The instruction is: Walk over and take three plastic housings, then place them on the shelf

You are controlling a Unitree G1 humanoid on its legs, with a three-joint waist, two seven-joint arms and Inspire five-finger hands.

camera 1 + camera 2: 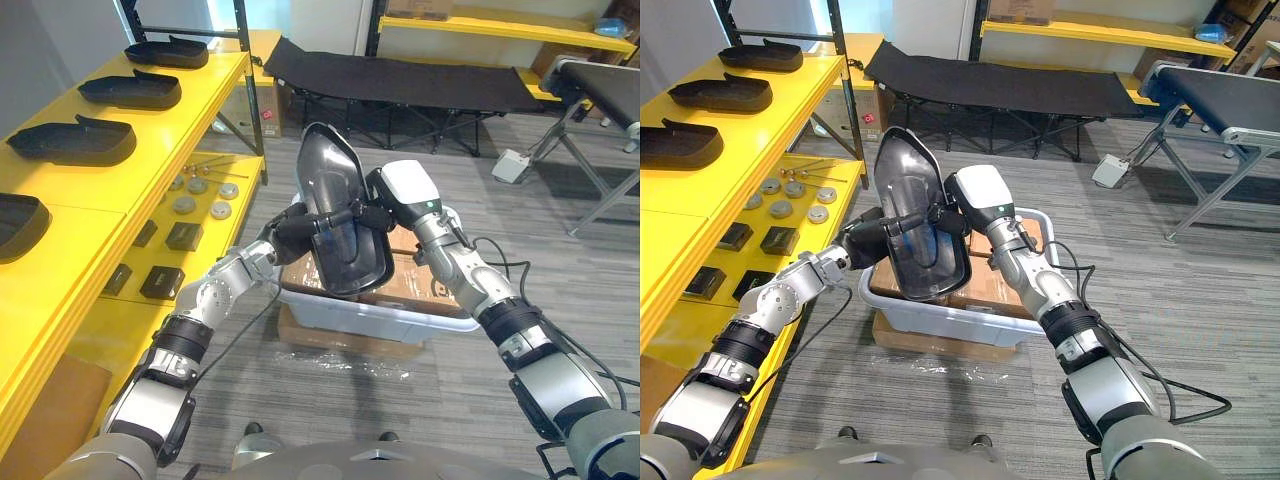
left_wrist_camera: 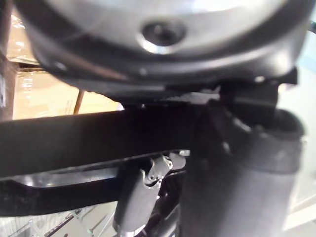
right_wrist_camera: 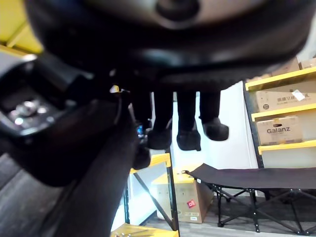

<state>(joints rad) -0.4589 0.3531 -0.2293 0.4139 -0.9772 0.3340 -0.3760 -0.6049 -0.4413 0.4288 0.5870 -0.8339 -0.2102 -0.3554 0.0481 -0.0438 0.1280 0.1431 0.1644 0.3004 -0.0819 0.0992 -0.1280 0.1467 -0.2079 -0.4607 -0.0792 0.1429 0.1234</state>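
1. Dead centre of the head view, we have one black housing (image 1: 340, 215) up in the air between both hands. It stands almost on end, hollow side towards us, narrow end at 12 o'clock.
2. The left hand (image 1: 292, 228) comes in from 7 o'clock to the housing's 9 o'clock edge. Its fingers (image 1: 335, 222) are spread over the rim and lie across the hollow, not yet closed on it.
3. The right hand (image 1: 408, 188) reaches in from 4 o'clock to the 3 o'clock edge. In its own wrist view we see the fingertips (image 3: 189, 139) hooked over the housing's rim, clamped round it.
4. At 6 o'clock under the housing, a pale bin (image 1: 345, 315) sits on the floor with cardboard boxes (image 1: 412, 282) inside. We cannot tell whether the housing's lower end clears them.
5. From 9 to 11 o'clock runs the yellow shelf (image 1: 160, 125). On its top level four shelved housings (image 1: 168, 52) (image 1: 130, 90) (image 1: 72, 141) (image 1: 15, 225) lie in a row, well apart from the held one.
6. On the shelf's lower level we spot small round metal parts (image 1: 200, 195) and black boxes (image 1: 185, 236).
7. At 12 o'clock there is a black folding cot (image 1: 400, 80), and at 2 o'clock a conveyor (image 1: 600, 85).
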